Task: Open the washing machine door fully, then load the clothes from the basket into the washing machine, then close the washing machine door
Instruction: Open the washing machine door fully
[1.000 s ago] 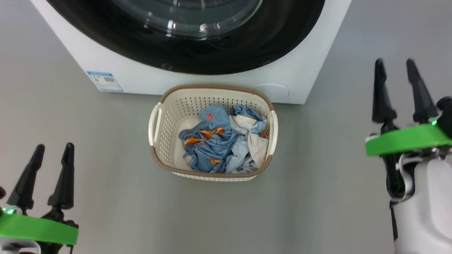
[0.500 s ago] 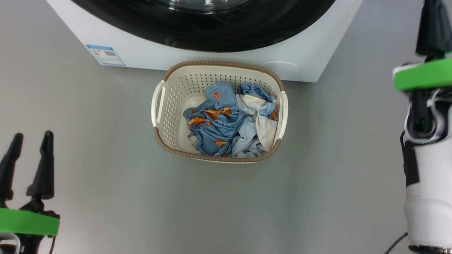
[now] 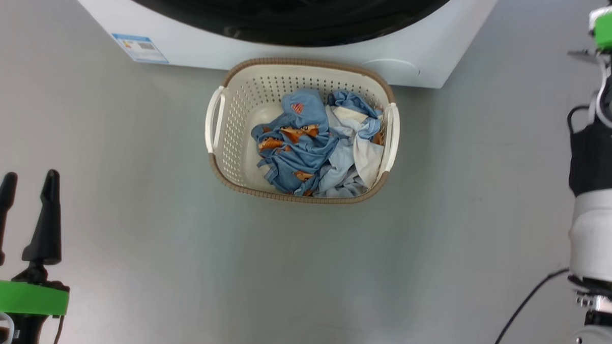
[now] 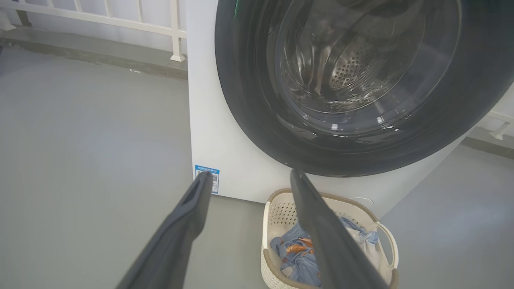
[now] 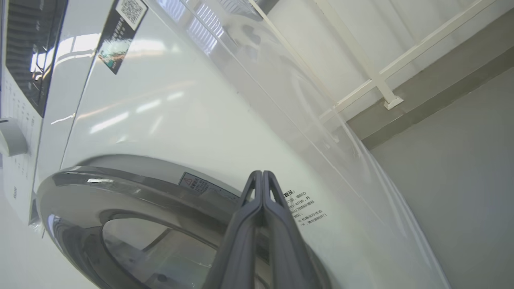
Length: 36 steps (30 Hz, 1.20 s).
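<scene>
The washing machine (image 3: pixel 269 53) stands at the top of the head view, and its glossy black door (image 4: pixel 353 80) sits flush against the white front. The cream basket (image 3: pixel 220 159) rests on the floor just in front of it, holding the blue, orange-printed and white clothes (image 3: pixel 306 151). My left gripper (image 3: pixel 29 182) hovers open and empty at the lower left, well away from the basket. In its wrist view, the right finger partly hides the basket (image 4: pixel 277 212) and clothes (image 4: pixel 297 257). My right gripper (image 5: pixel 261 176) is shut on nothing, its tips close to the door's rim (image 5: pixel 140 180).
Grey floor surrounds the basket on all sides but the washer's. My pale right forearm (image 3: pixel 596 228) stands along the right edge with a black cable (image 3: pixel 525 307) below it. A white railing (image 4: pixel 120 20) runs behind the machine. A blue label (image 3: pixel 140 48) marks the washer's lower left corner.
My right gripper has gone from open to shut and has risen out of the top of the head view. The head camera has shifted, so basket and washer sit higher in the picture.
</scene>
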### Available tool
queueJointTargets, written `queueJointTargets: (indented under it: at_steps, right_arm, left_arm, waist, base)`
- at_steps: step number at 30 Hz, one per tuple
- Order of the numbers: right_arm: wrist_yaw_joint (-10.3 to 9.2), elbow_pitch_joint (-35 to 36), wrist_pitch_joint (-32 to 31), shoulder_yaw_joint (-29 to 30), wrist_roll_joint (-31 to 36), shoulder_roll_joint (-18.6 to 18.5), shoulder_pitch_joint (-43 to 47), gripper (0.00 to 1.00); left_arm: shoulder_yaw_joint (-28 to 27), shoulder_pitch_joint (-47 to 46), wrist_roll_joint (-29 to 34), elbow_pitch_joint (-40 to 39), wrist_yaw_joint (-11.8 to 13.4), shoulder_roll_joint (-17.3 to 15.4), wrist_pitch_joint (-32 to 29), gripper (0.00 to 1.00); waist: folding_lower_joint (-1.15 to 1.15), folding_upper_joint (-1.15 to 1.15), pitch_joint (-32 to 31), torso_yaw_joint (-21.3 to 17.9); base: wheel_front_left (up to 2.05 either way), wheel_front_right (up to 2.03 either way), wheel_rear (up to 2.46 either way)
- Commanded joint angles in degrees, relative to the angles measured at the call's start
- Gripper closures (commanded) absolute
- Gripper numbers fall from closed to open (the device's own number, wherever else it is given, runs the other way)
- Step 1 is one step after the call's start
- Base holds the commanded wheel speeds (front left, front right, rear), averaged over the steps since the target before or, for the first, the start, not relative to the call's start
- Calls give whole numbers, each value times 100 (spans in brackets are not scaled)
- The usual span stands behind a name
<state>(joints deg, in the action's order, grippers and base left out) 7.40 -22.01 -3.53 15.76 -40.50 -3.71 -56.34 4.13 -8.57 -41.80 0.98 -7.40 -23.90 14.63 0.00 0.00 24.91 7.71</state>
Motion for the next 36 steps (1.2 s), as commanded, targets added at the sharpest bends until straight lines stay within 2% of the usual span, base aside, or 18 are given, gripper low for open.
queueJointTargets:
  at_steps: [1,7,19,27,36]
  right_arm:
    - [9,104,-109,-54,-106,83,-196,100]
    - [9,-123,-707,-22,-541,83,-692,100]
    - [9,-522,-1620,145,-952,83,-1317,100]
    - [9,-704,-1938,477,-780,83,-1659,100]
    - [9,-972,-2217,600,-531,83,-2056,100]
  left_arm:
    - [-268,-198,-72,-140,-9,-264,37,0]
    - [-289,-262,-132,-198,-9,-306,37,0]
    - [-298,-337,-205,-177,-9,-263,37,0]
    - [-254,-388,-246,-117,-9,-214,37,0]
    - [-223,-432,-272,-64,-9,-158,37,0]
  waist:
    - [0,0,104,44]
    - [0,0,296,116]
    - [0,0,530,280]
    - [0,0,604,407]
    - [0,0,674,503]
  base:
    - [0,0,0]
    - [0,0,0]
    - [0,0,0]
    - [0,0,0]
    - [0,0,0]
